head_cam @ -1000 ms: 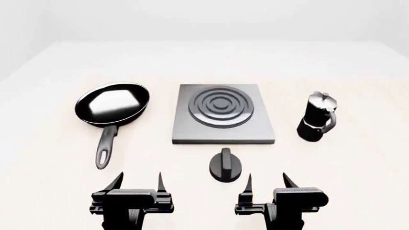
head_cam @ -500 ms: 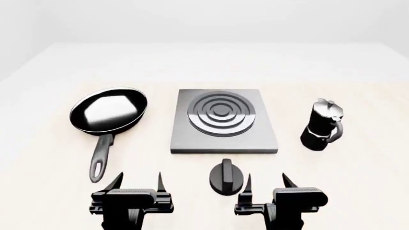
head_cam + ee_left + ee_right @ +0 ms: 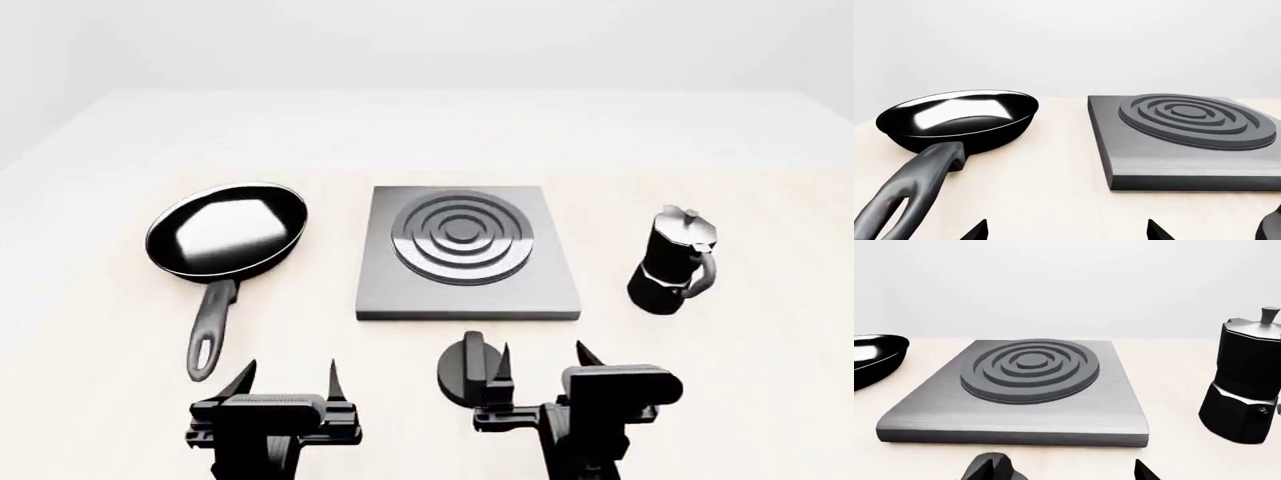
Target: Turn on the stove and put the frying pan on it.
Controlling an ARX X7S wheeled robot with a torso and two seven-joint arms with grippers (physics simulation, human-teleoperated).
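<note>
The stove is a flat grey plate with a ringed burner in the middle of the table; it also shows in the left wrist view and the right wrist view. Its black knob lies apart, just in front of the plate, and also shows in the right wrist view. The frying pan sits left of the stove, handle pointing toward me; it also shows in the left wrist view. My left gripper is open and empty in front of the handle. My right gripper is open, its left fingertip right beside the knob.
A black-and-silver moka pot stands to the right of the stove, also in the right wrist view. The pale table stretches far behind the objects.
The head view first shifted slightly. Then my right gripper moved left and forward toward the knob. The left gripper, pan, stove and moka pot have stayed put.
</note>
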